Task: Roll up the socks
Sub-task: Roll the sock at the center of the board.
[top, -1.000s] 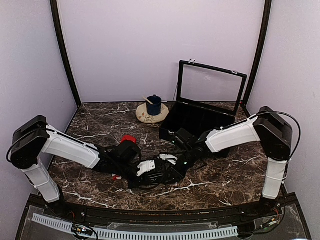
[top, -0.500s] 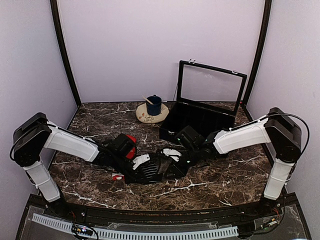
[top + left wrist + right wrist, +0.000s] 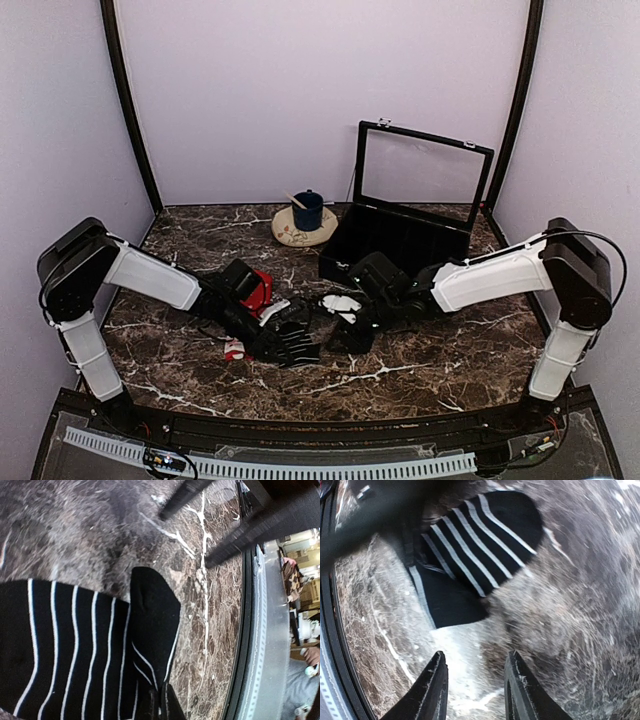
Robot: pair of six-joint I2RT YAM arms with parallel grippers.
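Reaching low, left gripper (image 3: 159,702) pinching striped sock (image 3: 75,650); right gripper (image 3: 475,687) parted, empty.

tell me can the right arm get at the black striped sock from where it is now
Probably yes. The right gripper is open and empty, and the black striped sock lies partly folded on the marble just ahead of its fingers with bare table between. The left gripper sits at the sock's other side and could crowd it.
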